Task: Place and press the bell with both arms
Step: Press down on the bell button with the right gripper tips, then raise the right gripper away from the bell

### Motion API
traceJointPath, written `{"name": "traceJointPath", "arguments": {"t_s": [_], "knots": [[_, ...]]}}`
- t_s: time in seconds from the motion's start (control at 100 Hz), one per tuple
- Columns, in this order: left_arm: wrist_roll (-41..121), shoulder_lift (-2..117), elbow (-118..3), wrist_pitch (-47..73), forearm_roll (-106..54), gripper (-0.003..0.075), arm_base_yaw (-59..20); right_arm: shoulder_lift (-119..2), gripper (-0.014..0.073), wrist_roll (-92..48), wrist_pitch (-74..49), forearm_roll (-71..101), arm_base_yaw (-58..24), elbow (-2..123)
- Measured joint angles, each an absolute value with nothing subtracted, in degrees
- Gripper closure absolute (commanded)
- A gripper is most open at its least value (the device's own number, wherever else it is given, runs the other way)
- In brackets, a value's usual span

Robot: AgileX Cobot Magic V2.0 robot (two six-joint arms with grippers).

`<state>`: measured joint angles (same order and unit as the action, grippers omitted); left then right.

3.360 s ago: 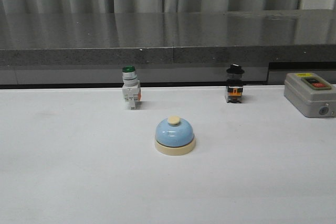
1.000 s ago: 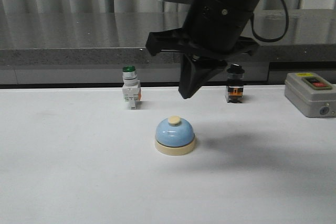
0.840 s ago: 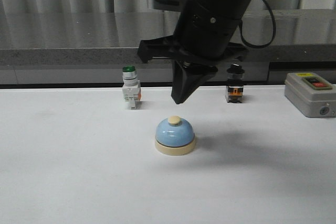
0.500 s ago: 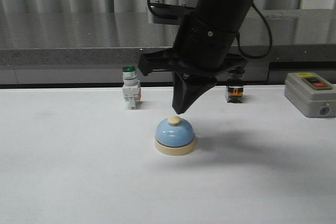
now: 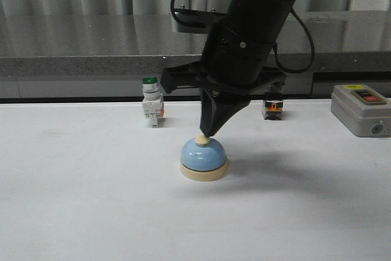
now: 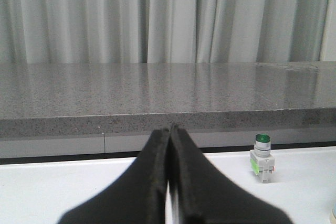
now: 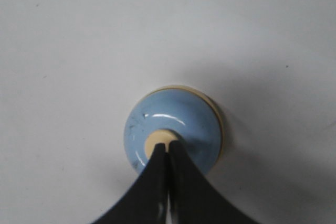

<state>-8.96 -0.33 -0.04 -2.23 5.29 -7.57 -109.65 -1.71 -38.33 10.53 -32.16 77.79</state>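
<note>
One gripper tip on the bell button: the press was under way.

Both sets of jaws were pressed together with nothing between them. We saw the right gripper (image 5: 207,133), which hung clear above the bell (image 5: 204,158) half a second earlier, now with its tip on the cream button (image 7: 159,140), so we judged the press begun. The bell sat mid-table on the white table (image 5: 85,200), where it had stood in the earlier pictures. Behind it stood the green-capped switch (image 5: 151,102) and the grey box (image 5: 360,109); a black-capped switch (image 5: 272,106) was half hidden by the arm. The left gripper (image 6: 169,129) showed only in its wrist view, away from the bell. We could not tell whether the button had gone down.
</note>
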Motion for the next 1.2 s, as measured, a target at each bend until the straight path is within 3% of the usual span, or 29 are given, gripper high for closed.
{"name": "traceJointPath", "arguments": {"t_s": [0.57,0.91,1.2], "knots": [[-8.96,-0.33,-0.04,-2.23,5.29,0.0741,-7.57,-110.48,0.0654,-1.71,-42.21,10.25,-32.16,79.91],[-8.96,-0.33,-0.04,-2.23,5.29,0.0741,-7.57,-100.16,0.0654,-1.71,-46.08,4.71,-31.31,80.65],[-8.96,-0.33,-0.04,-2.23,5.29,0.0741,-7.57,-88.17,0.0654,-1.72,-46.75,3.25,-25.18,75.22]]}}
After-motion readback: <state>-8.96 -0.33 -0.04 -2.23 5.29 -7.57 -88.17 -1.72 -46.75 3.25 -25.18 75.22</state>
